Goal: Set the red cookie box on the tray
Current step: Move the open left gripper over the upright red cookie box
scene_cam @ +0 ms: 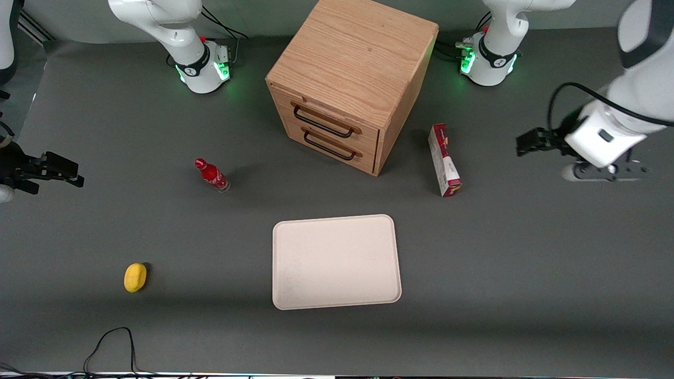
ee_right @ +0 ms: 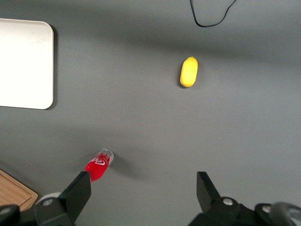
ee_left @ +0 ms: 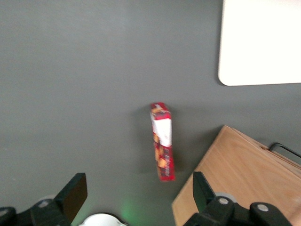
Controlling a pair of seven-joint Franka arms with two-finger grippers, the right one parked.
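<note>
One red cookie box (scene_cam: 444,160) (dark red, white-orange print) lying at the one tray's (scene_cam: 337,300) 1 o'clock; my gripper (ee_left: 136,197) is hovering wide open, holding nothing.

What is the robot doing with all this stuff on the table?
The robot's gripper hangs in the air above the table with its jaws open, holding nothing. It is off toward the working arm's end, apart from the red cookie box, which stands on the table beside the wooden drawer cabinet. The tray lies bare, nearer the front camera than the box. A small red bottle and a yellow lemon-like thing sit toward the parked arm's end.
</note>
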